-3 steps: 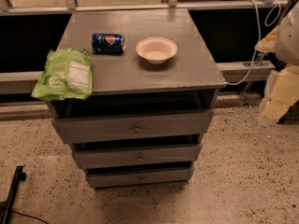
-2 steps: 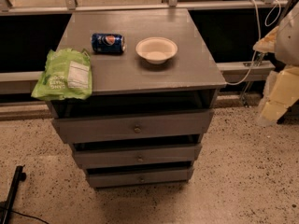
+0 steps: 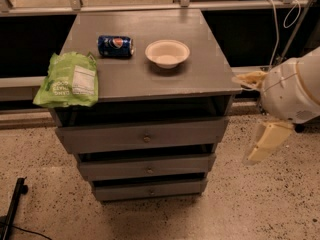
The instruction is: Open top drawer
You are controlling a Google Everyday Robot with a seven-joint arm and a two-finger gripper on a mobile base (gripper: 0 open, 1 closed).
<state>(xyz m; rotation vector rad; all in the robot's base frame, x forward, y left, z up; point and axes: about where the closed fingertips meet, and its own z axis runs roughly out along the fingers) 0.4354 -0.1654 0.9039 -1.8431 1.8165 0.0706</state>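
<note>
The top drawer (image 3: 142,135) is the widest grey front of three, just under a dark open gap below the cabinet top. Its small round knob (image 3: 146,138) sits at the centre. The drawer front looks pushed in. Two narrower drawers (image 3: 147,168) sit below it. My gripper (image 3: 266,140) hangs at the right of the cabinet, cream-coloured, below the white rounded arm housing (image 3: 295,91). It is apart from the drawer, to the right of the drawer front and at about its height.
On the grey cabinet top (image 3: 210,76) lie a green crisp bag (image 3: 70,80) at the front left, a blue soda can (image 3: 115,46) on its side and a white bowl (image 3: 167,52). A dark railing and cables run behind. Speckled floor lies in front; a black stand (image 3: 14,204) is at the lower left.
</note>
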